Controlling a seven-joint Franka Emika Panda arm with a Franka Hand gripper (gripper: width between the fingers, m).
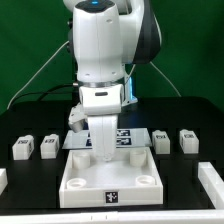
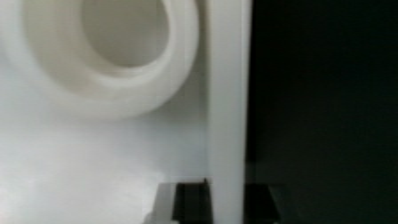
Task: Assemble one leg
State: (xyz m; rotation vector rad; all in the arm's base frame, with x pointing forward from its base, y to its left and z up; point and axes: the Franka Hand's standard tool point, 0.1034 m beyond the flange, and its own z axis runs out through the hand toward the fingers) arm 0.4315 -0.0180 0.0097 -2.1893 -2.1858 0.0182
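Several small white legs with square markers lie on the black table. Two are at the exterior view's left (image 1: 22, 148) (image 1: 47, 147) and two at its right (image 1: 162, 140) (image 1: 187, 140). None is held. My gripper (image 1: 104, 152) reaches straight down onto the far edge of the large white square base (image 1: 110, 185). In the wrist view the two dark fingers (image 2: 192, 206) straddle the base's thin side wall (image 2: 228, 100), which fills the narrow gap between them. My gripper (image 2: 228, 206) is shut on that wall. A round corner socket (image 2: 107, 50) is close beside it.
The marker board (image 1: 125, 139) lies just behind the base, partly hidden by the arm. White parts sit at the exterior view's left edge (image 1: 3, 180) and right edge (image 1: 212, 178). Cables hang behind the arm against a green backdrop.
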